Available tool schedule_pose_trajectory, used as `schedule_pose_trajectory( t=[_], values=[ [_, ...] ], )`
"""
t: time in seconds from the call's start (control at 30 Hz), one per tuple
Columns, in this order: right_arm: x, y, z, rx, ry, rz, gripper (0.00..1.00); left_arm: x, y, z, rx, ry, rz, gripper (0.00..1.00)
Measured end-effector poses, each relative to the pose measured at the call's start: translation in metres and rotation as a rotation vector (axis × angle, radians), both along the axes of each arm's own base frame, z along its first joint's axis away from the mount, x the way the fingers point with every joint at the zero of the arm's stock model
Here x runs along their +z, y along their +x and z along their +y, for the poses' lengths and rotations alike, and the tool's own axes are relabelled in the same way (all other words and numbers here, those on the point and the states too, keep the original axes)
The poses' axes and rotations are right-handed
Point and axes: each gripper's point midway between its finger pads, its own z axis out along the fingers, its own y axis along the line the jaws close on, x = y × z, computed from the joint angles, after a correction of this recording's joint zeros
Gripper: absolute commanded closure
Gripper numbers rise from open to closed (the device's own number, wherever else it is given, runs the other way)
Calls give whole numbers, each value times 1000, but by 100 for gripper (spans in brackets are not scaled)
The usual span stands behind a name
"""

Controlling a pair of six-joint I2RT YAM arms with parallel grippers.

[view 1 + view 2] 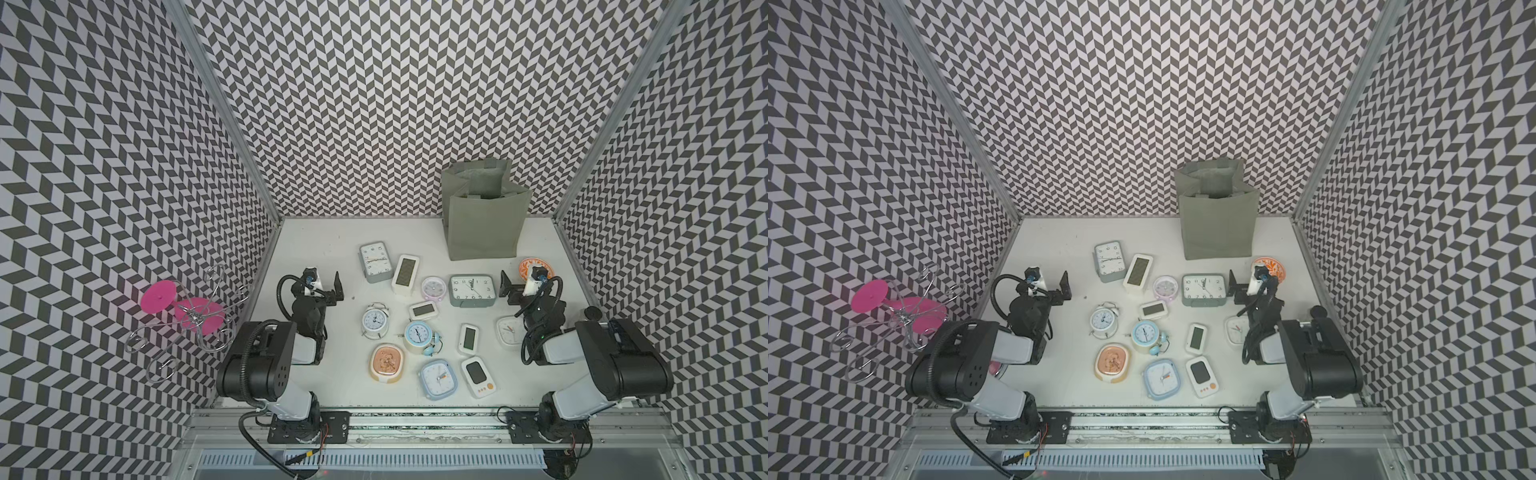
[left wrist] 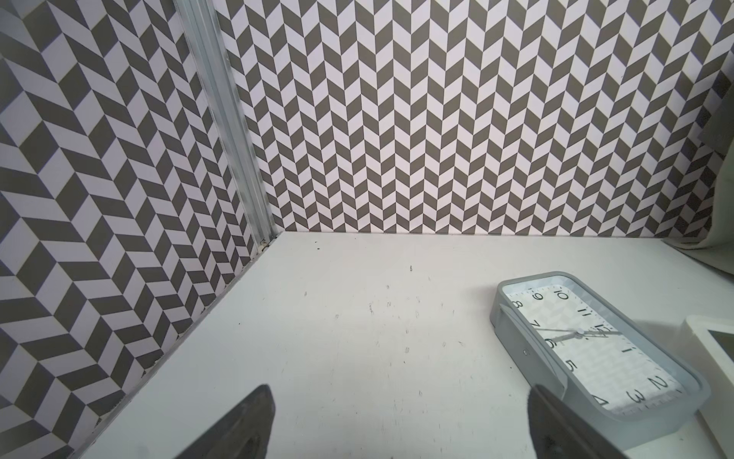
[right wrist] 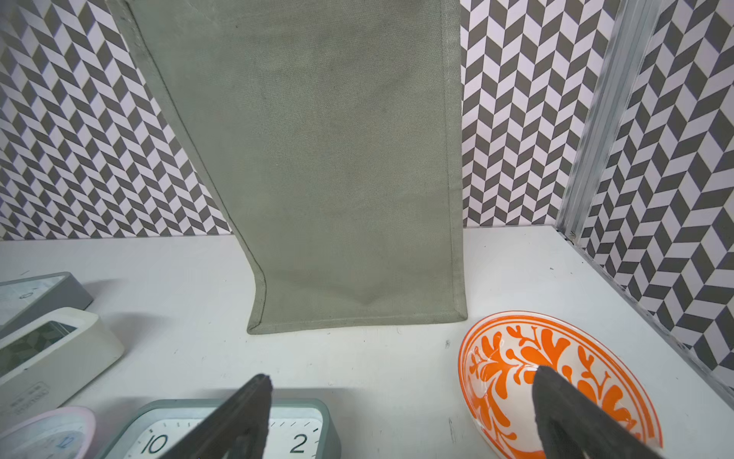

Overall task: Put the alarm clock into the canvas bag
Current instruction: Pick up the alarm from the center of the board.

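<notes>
Though it perhaps leans, canvas bag (image 1: 484, 224) upright, mouth upward

Grey-green canvas bag (image 1: 484, 224) upright, open, at rear; alarm clocks (image 1: 417, 332) scattered nearer.

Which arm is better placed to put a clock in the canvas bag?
Probably the right: the right gripper hangs open beside the wide grey alarm clock, just before the canvas bag; the left gripper, also open, is farther from it.

Grey clock (image 2: 595, 357) dial: hour numerals 1–12.
</notes>
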Motion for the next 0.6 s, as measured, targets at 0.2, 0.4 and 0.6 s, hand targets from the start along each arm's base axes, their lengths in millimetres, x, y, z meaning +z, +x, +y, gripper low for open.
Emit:
schedule_pose_trajectory(
  t=[0.2,0.4,0.6],
  values=[
    [0,0,3,19,-6,-1,1,0,0,0,0,0,0,1],
    [0,0,3,19,-5,-1,1,0,0,0,-2,0,1,1],
    [0,0,1,9,-2,0,1,0,0,0,-3,-1,1,1]
  ],
)
